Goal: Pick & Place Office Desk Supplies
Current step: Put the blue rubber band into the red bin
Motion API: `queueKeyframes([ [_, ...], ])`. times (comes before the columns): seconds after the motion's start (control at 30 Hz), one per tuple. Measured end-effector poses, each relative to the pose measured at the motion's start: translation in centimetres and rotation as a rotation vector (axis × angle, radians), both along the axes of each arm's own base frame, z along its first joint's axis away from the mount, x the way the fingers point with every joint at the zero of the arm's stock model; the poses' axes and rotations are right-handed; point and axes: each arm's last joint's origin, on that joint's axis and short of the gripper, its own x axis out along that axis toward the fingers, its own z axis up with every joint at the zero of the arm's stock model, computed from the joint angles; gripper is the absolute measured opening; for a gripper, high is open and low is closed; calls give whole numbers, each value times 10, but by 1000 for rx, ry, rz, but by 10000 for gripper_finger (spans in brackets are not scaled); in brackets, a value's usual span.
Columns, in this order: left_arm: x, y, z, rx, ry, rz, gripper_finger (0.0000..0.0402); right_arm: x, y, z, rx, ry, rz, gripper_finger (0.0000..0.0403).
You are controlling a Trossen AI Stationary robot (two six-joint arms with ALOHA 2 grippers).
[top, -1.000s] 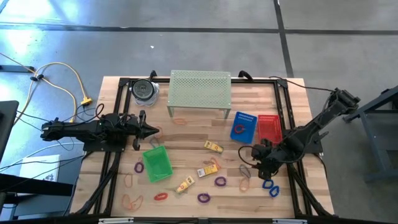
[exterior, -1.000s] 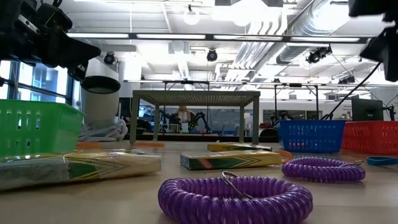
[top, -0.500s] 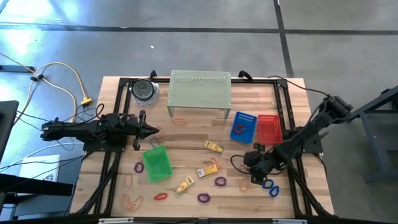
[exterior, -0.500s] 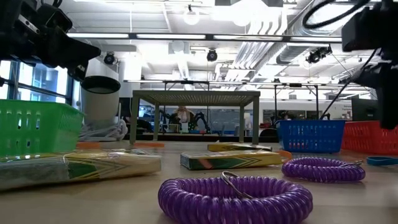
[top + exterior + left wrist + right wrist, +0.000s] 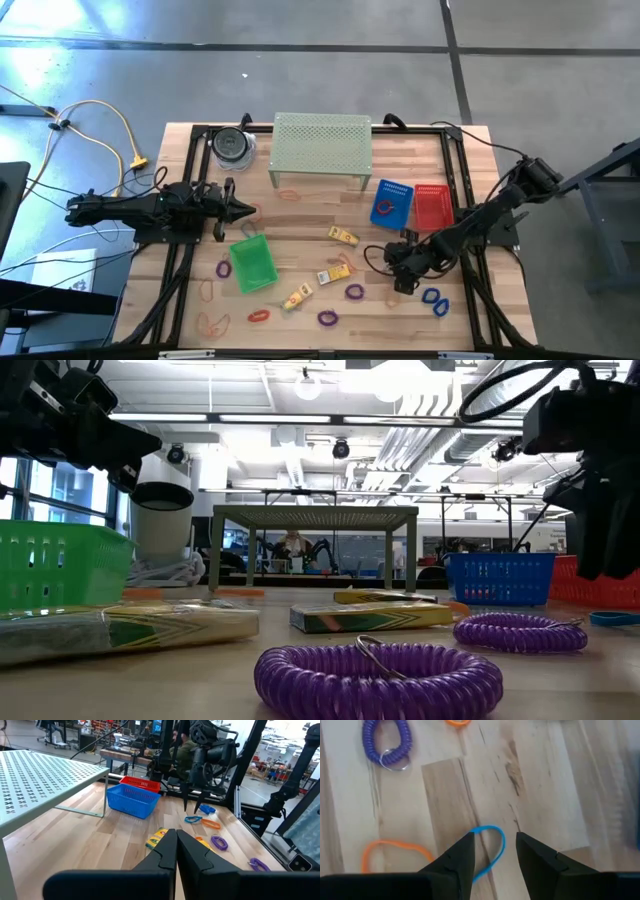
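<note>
text: none legible | labels: none | packets (image 5: 370, 616): print too blurred to read

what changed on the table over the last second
The right gripper slid along the front of the table toward the middle and dropped lower; its open fingers now straddle a thin blue loop, nothing gripped yet. The left gripper stayed parked, shut, by the green basket. The loops, yellow packets and baskets lie as before.
</note>
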Motion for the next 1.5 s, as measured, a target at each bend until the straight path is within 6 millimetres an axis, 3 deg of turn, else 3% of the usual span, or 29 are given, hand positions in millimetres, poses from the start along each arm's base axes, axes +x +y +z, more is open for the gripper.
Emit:
queueKeyframes([
  [0.3,0,0,0,-11,1,2,0,-3,-2,-15,-32,7,-11,132],
  [1.5,0,0,0,-20,1,3,0,-11,-3,-41,-58,12,90,132],
])
